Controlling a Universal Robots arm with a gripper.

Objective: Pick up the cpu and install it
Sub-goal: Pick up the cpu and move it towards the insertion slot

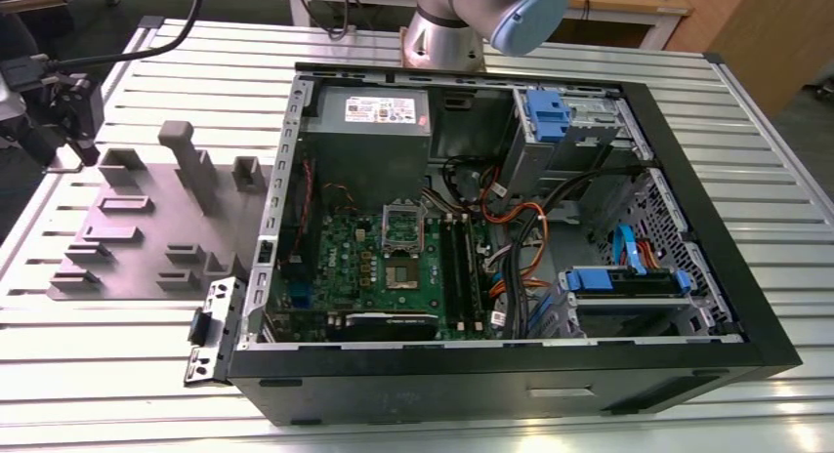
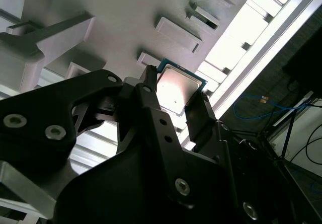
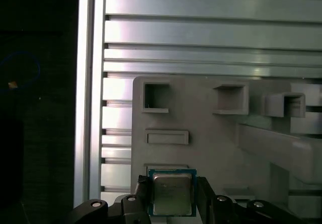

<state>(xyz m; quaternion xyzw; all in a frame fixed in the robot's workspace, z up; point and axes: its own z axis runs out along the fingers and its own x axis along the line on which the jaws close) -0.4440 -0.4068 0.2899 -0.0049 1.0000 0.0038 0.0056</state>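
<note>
Pick-up stage, we judge; install not begun.

Large to small:
- A ribbed aluminium table [image 1: 117, 375].
- An open black computer case [image 1: 495, 380] lies on the table, with a large green circuit board [image 1: 346, 240] inside.
- A grey-purple moulded plate [image 1: 131, 228] with upright blocks sits on the table just beside the case, at the exterior view's left.
- A black two-finger gripper [image 3: 172, 201] is over that plate.
- A small flat square silver-grey cpu [image 3: 171, 190] with a teal edge is well apart from the board.

In both wrist views the fingers [image 2: 200, 121] clamp the cpu by two opposite edges, metal top showing. It is in the air, well above the plate. Its underside is clear of the pockets.

Our judgement: any move from here calls for a firm, square hold. The edges are thin, there is little to grip, and a tilt could drop the chip.

Surface: bright slats with glare and deep grooves. The plate lies near the table's edge.

Room:
- Dark floor beyond that edge, with a thin blue cable [image 2: 261, 100] on it.
- A silver arm base [image 1: 443, 38] behind the case.
- Wooden furniture [image 1: 769, 43] further back.
</note>
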